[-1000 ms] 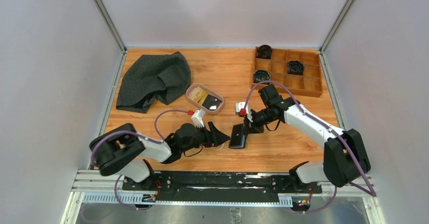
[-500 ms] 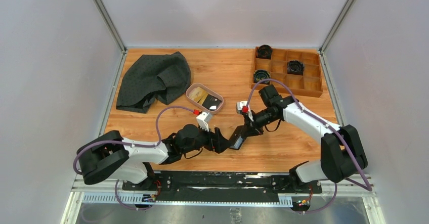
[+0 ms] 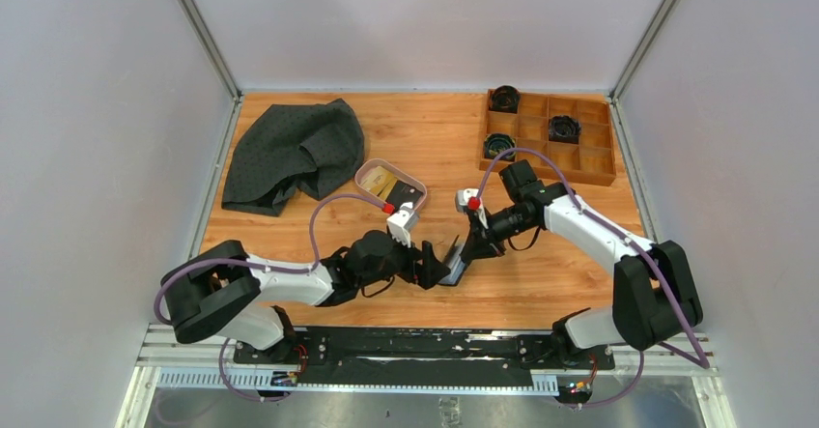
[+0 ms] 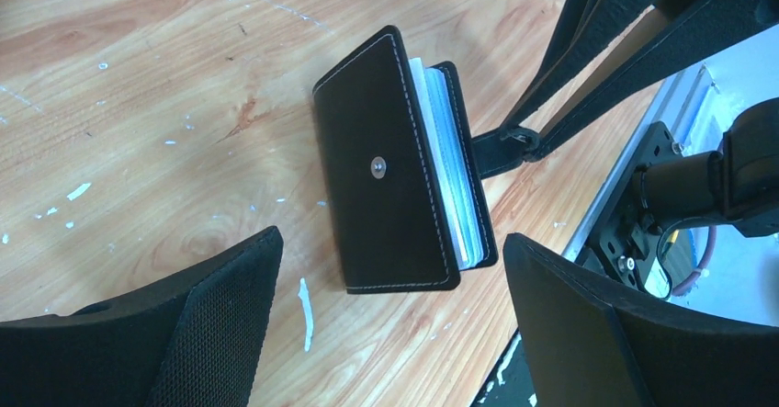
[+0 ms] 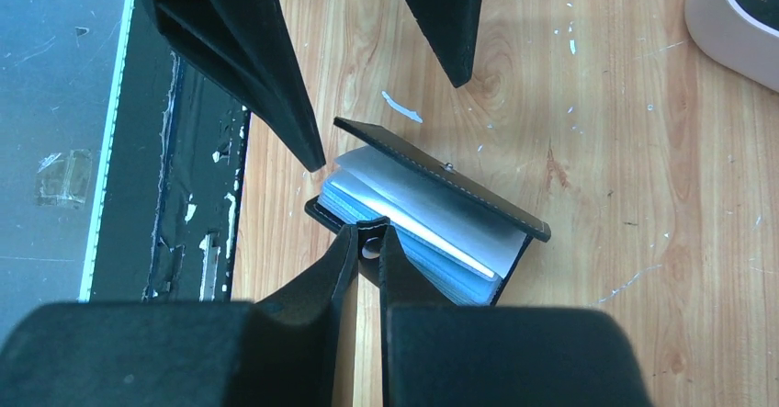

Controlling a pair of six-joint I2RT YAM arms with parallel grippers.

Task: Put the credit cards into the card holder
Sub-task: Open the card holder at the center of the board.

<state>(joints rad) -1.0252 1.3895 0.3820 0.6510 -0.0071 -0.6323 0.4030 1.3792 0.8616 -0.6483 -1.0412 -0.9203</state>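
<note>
Where the table (image 3: 435, 128) begins at the far left, we see a dark cloth (image 3: 290, 153) lying in a crumpled heap. Just to its right sits a pinkish tray (image 3: 358, 179), and the cards (image 3: 380, 179) lie inside it, a gold one beside a black one, well apart from the holder. Further right and nearer the arms, the left gripper (image 4: 393, 239) reaches in low with its fingers (image 4: 230, 315) spread wide, holding nothing. The holder (image 4: 381, 163) shows in the gap between them. In the right wrist view one left fingertip ends just beside the holder's edge, and we cannot tell whether it touches. The holder is held up off the wood between the two grippers, its black cover with the snap stud lifted and its clear pockets fanned partly open beneath. On its right side the right gripper (image 5: 369, 240) comes down from the far side with its fingers pressed together, clamped on the holder's strap (image 4: 501, 147). At the far right corner stands a wooden box (image 3: 589, 157) with dark round things in three of its compartments.
</note>
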